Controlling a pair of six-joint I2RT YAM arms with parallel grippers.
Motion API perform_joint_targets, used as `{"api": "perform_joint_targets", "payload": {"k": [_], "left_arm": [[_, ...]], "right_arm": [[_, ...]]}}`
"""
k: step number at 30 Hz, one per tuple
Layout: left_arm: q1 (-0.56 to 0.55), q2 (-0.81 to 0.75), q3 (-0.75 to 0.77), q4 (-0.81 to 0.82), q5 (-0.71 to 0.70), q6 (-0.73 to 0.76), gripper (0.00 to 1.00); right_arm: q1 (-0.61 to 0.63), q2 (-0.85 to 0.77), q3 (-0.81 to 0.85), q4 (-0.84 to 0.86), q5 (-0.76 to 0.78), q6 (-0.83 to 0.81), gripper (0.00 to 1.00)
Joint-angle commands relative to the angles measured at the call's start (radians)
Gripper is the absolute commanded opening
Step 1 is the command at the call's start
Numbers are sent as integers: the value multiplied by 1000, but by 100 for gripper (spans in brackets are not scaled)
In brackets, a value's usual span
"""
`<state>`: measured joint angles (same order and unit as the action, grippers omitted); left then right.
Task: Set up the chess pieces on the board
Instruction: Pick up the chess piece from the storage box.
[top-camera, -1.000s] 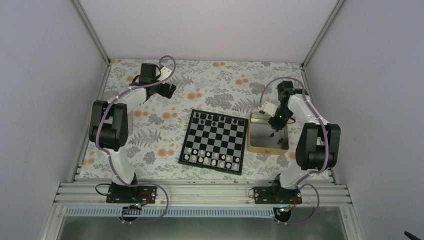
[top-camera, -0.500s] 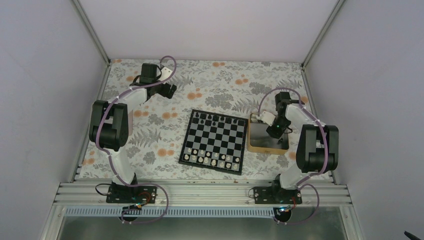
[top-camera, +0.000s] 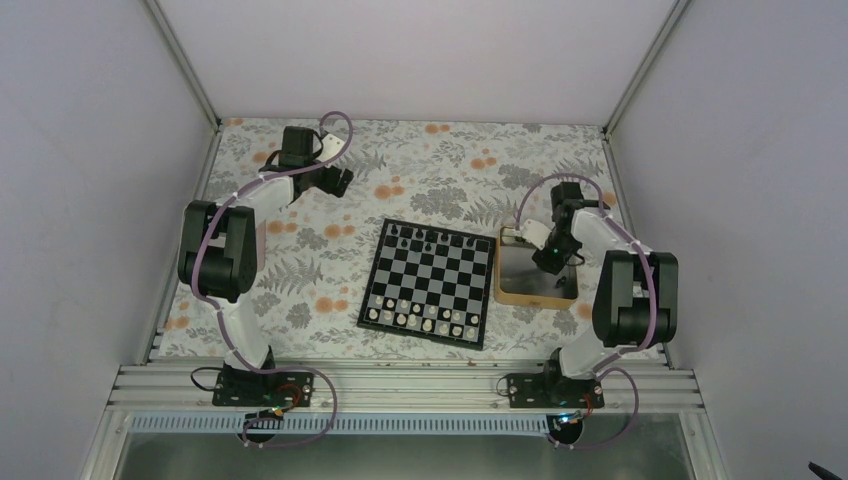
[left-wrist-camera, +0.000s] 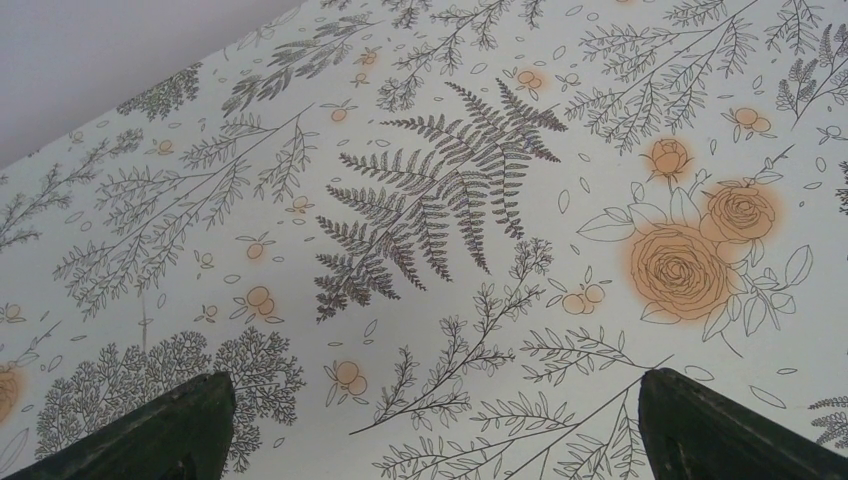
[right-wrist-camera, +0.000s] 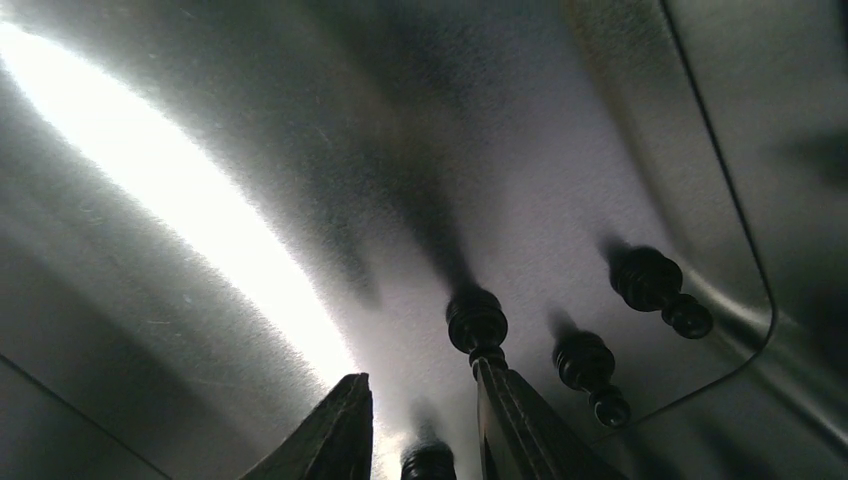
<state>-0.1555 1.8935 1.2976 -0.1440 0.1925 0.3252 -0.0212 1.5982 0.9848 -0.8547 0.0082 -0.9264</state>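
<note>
The chessboard (top-camera: 428, 282) lies mid-table, with several black chessmen (top-camera: 428, 238) on its far row and white ones on the near rows. My right gripper (top-camera: 548, 262) is down inside the tan-rimmed tray (top-camera: 520, 296). In the right wrist view, the gripper (right-wrist-camera: 420, 385) is open a little, with one black piece (right-wrist-camera: 428, 462) lying between the fingers and touching neither. Three more black pieces (right-wrist-camera: 477, 322) (right-wrist-camera: 585, 362) (right-wrist-camera: 650, 280) lie on the grey tray floor just beyond and to the right. My left gripper (top-camera: 340, 183) is open and empty over the far left of the cloth.
The floral tablecloth (left-wrist-camera: 440, 230) fills the left wrist view, with the open left gripper (left-wrist-camera: 430, 400) above it. The tray's curved corner wall (right-wrist-camera: 740, 250) is close on the right of the loose pieces. The tray sits right against the board's right edge.
My right gripper has dropped lower into the tray and shifted slightly toward the near side. The left arm has not moved.
</note>
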Motion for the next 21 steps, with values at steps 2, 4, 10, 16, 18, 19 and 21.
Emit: {"api": "perform_joint_targets", "payload": {"k": [2,4,10,16,18,19,21], "left_arm": [[-4,2,13,23,8,-6,100],[-5,4,13,21,9,-5,100],[-5,1,11,22,11,-3,100],[-4,5,9,22,12,-3,100],[-6,8,12,21,13,-3,100],[-4,7,11,21,14,-3,100],[-6,8,13,21,16,-3,100]], "right_arm": [[-6,-54,40,-27,-52,-11,31],[-10,-55,44,-29,-41,-15,31],[-35,-17,51,-24,-25,-26,31],[-43,11,54,-9,-32,-31,32],[-43,25,52,-1,-34,-31,32],[-43,30,52,6,-34,-30,32],[-42,43,54,17,-32,-28,32]]}}
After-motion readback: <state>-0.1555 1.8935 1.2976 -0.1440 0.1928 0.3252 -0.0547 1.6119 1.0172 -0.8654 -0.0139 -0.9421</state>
